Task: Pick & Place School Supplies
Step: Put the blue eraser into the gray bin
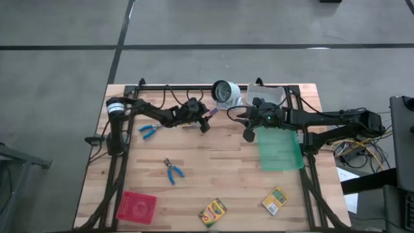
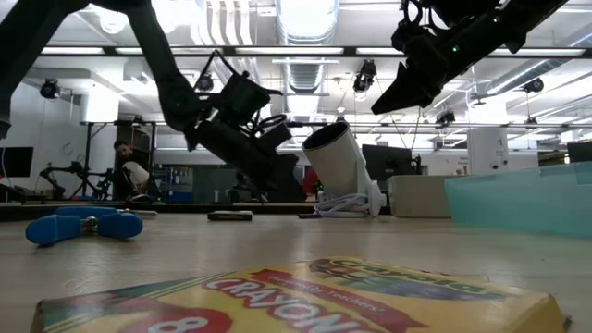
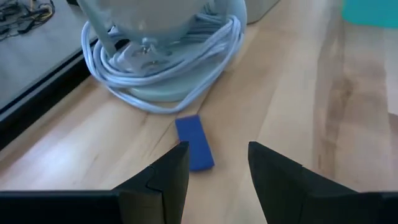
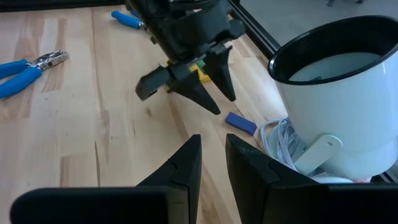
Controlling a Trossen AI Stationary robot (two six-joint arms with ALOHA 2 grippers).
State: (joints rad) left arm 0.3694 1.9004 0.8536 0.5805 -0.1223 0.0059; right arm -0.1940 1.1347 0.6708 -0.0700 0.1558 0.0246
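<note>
The wrist views show a small blue block [image 3: 194, 142] on the table beside the coiled white cable [image 3: 186, 74]. It lies just ahead of the left gripper [image 3: 217, 165], fingers apart, long axis running roughly away from it. Right gripper [image 4: 211, 155] hovers nearby, fingers narrowly apart.

Left arm stretched across the rear of the table, left gripper [image 1: 206, 122] tilted down near the surface, fingers [image 3: 165, 177] parted. Right arm reaching in from the opposite side, right gripper [image 1: 248, 133] raised, fingers [image 4: 180, 165] slightly apart.
</note>
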